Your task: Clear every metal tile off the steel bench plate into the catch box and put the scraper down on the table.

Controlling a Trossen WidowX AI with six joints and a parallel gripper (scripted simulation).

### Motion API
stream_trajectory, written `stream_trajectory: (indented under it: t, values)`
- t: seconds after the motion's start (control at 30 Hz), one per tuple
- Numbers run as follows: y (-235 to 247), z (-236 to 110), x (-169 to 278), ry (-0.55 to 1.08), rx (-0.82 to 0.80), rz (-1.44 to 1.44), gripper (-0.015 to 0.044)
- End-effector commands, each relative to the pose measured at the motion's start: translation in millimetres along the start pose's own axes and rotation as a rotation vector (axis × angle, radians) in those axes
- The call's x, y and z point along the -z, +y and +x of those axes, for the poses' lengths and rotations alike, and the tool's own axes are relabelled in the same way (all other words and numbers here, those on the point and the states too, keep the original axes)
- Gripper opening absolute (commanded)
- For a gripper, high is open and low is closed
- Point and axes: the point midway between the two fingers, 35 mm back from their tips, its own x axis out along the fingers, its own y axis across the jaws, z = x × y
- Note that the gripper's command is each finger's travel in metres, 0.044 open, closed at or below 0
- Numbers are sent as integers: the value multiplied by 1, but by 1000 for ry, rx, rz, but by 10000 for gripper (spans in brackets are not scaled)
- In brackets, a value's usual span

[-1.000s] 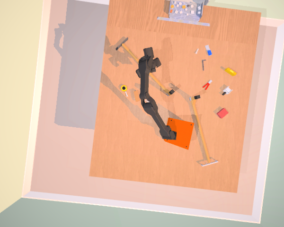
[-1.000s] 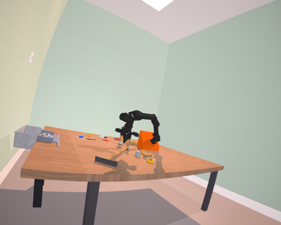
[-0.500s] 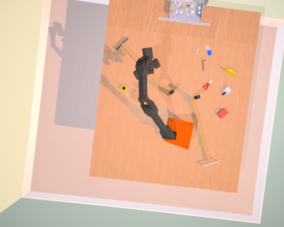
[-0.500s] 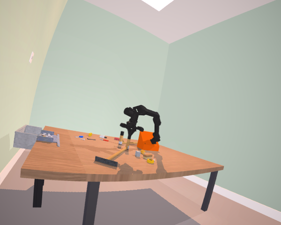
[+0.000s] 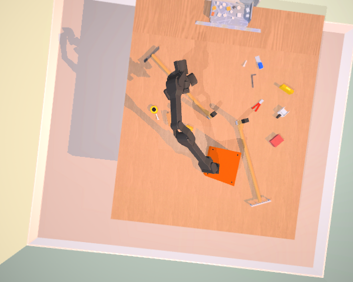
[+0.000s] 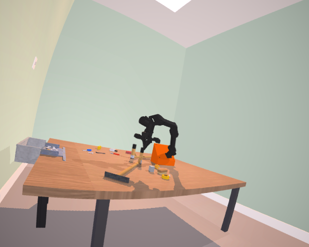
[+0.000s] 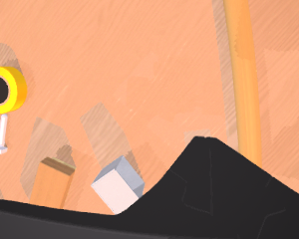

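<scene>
The steel bench plate at the table's far end bears several small white and orange tiles. The grey catch box adjoins it beyond the table edge. One long wooden-handled tool with a wide dark blade lies at the left, its black-capped handle end raised. A second long tool with a pale flat head lies at the right; I cannot tell which is the scraper. My gripper is open and empty, above and beside the dark-bladed tool's handle.
The arm stands by an orange block. Yellow tape, a wooden block and a grey cube lie left of it. Red pliers, a red block and several small tools lie right.
</scene>
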Motion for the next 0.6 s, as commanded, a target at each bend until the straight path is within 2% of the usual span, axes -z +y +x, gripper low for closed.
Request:
stream_trajectory:
  t: [0.0, 0.57]
  values:
    - [-1, 9, 2, 9, 0, 11, 0]
    - [-4, 43, 4, 12, 6, 34, 0]
